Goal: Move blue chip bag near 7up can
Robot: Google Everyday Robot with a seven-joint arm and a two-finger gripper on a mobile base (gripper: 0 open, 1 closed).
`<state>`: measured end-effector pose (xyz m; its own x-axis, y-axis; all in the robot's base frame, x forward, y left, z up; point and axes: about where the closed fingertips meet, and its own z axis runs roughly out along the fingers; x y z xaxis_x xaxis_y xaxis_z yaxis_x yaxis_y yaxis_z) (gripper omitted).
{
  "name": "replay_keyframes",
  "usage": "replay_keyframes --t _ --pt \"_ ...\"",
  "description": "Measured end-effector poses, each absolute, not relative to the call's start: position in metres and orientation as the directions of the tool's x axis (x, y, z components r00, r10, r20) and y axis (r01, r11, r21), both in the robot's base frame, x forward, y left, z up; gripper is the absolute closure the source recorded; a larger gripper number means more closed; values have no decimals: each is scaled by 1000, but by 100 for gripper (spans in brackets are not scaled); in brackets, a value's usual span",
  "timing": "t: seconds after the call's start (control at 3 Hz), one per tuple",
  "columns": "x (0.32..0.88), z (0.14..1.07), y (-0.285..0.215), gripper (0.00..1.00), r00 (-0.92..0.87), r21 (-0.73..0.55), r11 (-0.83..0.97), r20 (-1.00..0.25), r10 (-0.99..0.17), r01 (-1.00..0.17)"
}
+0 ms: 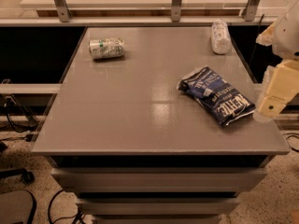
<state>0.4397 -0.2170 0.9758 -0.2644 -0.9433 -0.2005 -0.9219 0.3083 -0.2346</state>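
At the right edge of the frame, the cream-coloured gripper (274, 94) hangs just beside the lower end of the blue chip bag (217, 94); it is fully open. Right of centre on the grey table (140, 120), the bag lies flat and slanted. Upper left, well apart, the 7up can (106, 48) lies on its side. Upper right, a clear plastic bottle (220, 36) lies.
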Motion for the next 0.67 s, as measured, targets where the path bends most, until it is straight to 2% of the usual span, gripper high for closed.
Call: replay_keyframes --t 0.67 --pt "469 932 -192 0 -390 -146 418 -187 -902 -897"
